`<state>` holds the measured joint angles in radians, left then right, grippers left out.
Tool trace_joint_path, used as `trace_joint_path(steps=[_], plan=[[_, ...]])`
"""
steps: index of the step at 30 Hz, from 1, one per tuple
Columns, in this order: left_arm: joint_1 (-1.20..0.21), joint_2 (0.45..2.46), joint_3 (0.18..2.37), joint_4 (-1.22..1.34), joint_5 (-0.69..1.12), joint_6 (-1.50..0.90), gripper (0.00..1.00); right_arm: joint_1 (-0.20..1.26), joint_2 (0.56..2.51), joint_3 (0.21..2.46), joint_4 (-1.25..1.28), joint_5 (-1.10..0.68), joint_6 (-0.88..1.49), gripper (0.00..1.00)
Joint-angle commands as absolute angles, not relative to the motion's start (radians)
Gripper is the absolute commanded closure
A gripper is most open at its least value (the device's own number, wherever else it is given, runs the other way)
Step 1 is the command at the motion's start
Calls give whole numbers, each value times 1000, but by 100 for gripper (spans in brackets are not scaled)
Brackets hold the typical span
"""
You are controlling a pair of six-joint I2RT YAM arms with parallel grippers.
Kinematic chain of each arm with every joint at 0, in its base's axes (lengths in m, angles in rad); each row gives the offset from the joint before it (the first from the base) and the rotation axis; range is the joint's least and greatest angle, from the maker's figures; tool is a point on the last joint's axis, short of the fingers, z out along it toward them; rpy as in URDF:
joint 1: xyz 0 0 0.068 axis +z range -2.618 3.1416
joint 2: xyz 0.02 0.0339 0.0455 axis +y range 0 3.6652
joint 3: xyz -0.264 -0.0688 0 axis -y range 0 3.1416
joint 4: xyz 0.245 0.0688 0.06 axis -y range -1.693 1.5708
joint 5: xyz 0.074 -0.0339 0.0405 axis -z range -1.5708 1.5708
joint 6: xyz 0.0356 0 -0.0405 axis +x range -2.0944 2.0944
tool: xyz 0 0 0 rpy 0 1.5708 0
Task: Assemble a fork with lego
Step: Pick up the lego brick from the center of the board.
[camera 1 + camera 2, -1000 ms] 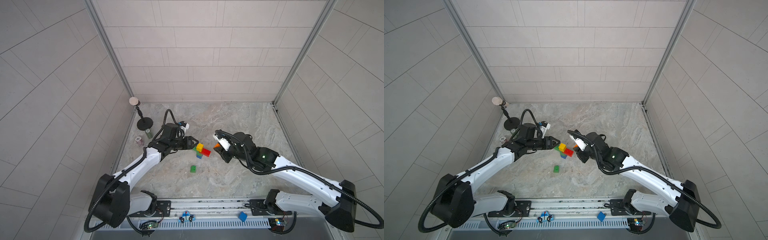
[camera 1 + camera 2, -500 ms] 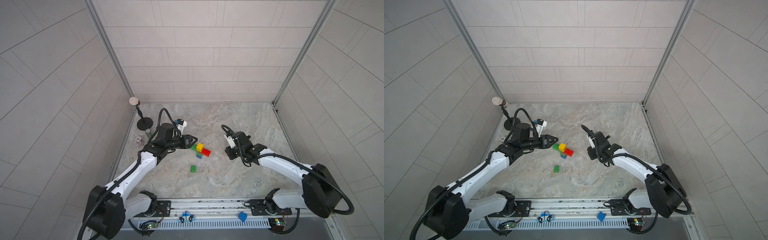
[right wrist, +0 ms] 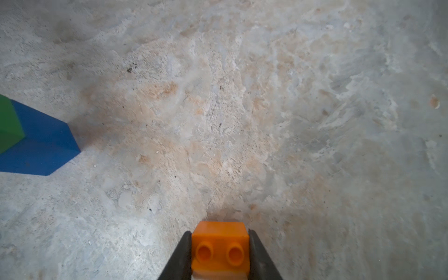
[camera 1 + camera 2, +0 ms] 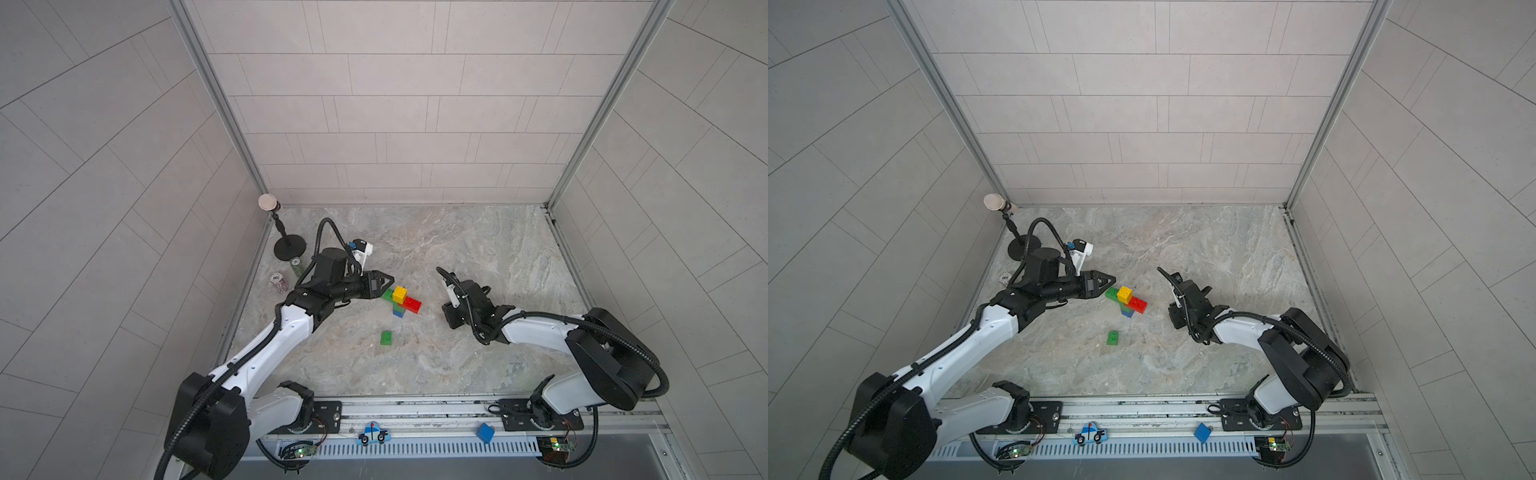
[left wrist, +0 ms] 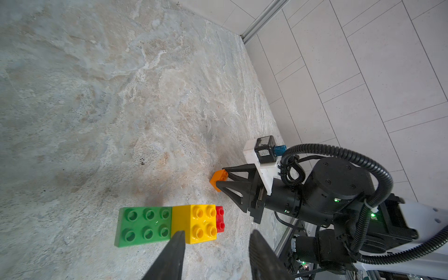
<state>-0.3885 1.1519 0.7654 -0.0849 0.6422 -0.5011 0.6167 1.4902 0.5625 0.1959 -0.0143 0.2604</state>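
The right arm has pulled back: a second ago its tips were almost at the build, and now the right gripper (image 3: 220,232) sits well apart from it on the table (image 4: 457,365), while the left gripper (image 4: 388,284) stays parked just beside the bricks. The right jaws are clamped on the orange brick (image 3: 219,249), one finger on each side face and the studs in plain sight from the right wrist. The left jaws stand apart with nothing between them, their tips just short of the yellow brick (image 5: 201,223). So where does the job stand? The fork (image 4: 401,301) is in the middle of the table and well on its way: a blue brick (image 3: 41,145) with a small green brick (image 3: 7,126) on it makes the stem, the long green brick (image 5: 143,223) and the red brick (image 4: 412,304) form the crossbar, and the yellow one sits where the two meet as the middle prong. That makes five pieces joined. Two prongs look to be left: the orange one, already in hand but carried away from the crossbar, and the loose green brick (image 4: 386,337), lying alone nearer the robot's base, untouched. By this reckoning the build is past halfway, with two placements to go.
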Motion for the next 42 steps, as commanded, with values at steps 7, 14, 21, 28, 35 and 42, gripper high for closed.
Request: trace_joint_path(steps=[7, 14, 21, 28, 35, 42], plan=[[-393, 1150, 754, -66, 646, -502, 52, 633, 1558, 505, 315, -6, 271, 100], [-393, 1156, 748, -66, 639, -505, 52, 641, 1574, 476, 359, -8, 285, 100], [-403, 1214, 758, -50, 649, -508, 51, 641, 1298, 525, 217, -21, 248, 100], [-427, 1313, 778, -23, 657, -506, 51, 641, 1049, 612, -10, -37, 182, 100], [-427, 1339, 770, 0, 668, -524, 47, 642, 965, 605, -73, -26, 192, 100], [-425, 1358, 770, 8, 714, -557, 45, 641, 966, 609, -87, -26, 189, 100]])
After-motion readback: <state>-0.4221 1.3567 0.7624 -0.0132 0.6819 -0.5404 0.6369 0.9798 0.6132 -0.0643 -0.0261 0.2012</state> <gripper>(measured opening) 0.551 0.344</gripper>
